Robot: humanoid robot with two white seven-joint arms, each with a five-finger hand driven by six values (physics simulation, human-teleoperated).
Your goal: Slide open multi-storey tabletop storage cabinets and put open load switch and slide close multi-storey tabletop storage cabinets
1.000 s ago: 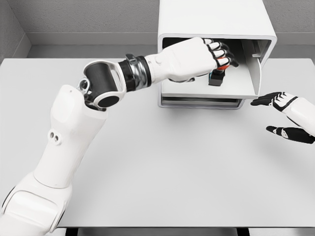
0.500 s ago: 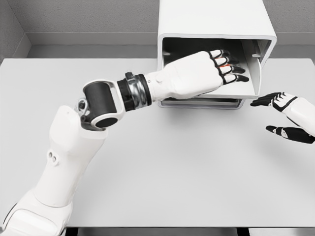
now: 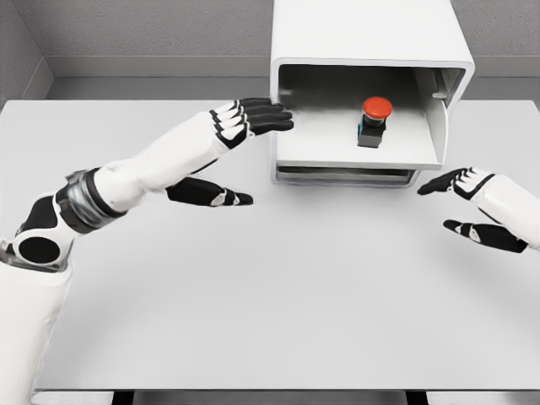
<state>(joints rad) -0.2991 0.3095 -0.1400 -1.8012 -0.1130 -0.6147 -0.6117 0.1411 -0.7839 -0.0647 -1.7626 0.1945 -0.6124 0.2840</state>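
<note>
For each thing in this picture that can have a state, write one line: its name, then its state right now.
Storage cabinet: top compartment open at the front.
Load switch: upright inside the open compartment, red button on top, nothing gripping it.
Left hand: open, fingers extended, fingertips at the cabinet's left edge, holding nothing.
Right hand: open, empty, above the table to the cabinet's right.

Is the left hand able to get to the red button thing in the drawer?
Probably yes. The left hand is open just outside the cabinet, and the switch stands alone on the pulled-out drawer with nothing between them.
</note>
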